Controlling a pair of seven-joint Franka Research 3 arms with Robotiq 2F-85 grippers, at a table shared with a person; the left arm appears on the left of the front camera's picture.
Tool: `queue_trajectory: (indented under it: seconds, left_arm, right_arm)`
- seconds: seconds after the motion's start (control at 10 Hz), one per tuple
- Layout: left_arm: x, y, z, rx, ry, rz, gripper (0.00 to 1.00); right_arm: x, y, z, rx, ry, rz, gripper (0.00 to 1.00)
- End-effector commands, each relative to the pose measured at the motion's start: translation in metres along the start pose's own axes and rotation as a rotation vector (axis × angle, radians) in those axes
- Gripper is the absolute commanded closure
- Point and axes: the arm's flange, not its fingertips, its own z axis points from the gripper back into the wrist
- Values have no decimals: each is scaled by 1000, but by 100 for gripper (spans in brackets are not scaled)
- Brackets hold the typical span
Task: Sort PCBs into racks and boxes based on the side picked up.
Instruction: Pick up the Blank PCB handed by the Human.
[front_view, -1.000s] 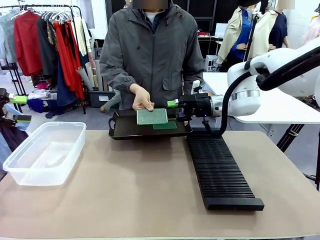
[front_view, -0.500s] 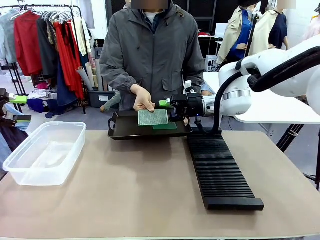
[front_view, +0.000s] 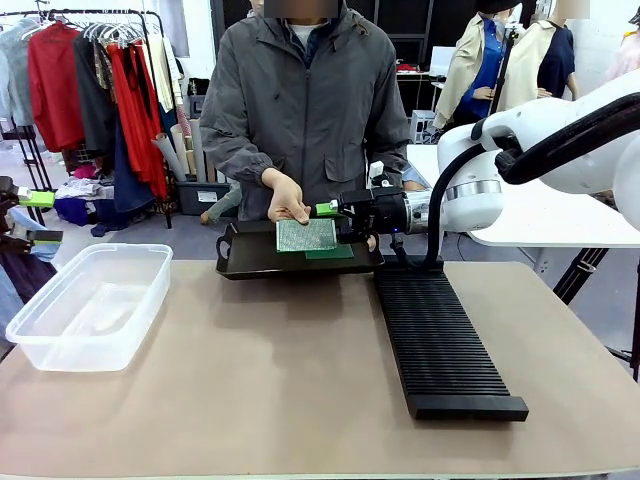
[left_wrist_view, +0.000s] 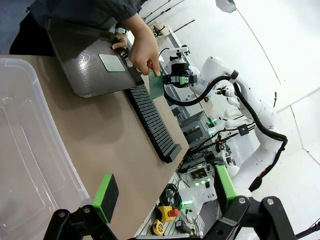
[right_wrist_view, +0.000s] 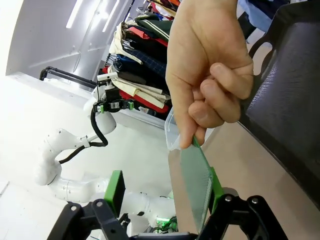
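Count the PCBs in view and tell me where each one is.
2. One PCB is held up by the person's hand over the dark tray; the other lies flat in that tray. More may lie beneath.

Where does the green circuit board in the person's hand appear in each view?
Front view: thin green rectangular circuit board at centre, below the person's bare hand.
Left wrist view: the board upper middle.
Right wrist view: the board bottom centre, edge-on between the right pincer's fingers.
Shared landmark: the hand pinching its edge.
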Motion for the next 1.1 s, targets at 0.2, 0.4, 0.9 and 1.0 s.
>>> queue_trajectory:
  seconds: [0.2, 0.4, 0.9, 1.0]
  left_arm:
    - [-1, -2, 1, -8, 2, 0, 0]
    - [-1, -2, 1, -8, 2, 0, 0]
    - [-1, -2, 1, -8, 2, 0, 0]
    - [-1, -2, 1, -8, 2, 0, 0]
  right_arm:
    - [7, -1, -4, -27, 10, -44, 83]
    - [6, -5, -4, -35, 17, -82, 100]
    - [6, -6, -6, -35, 24, -144, 100]
    - [4, -5, -5, -21, 42, -137, 100]
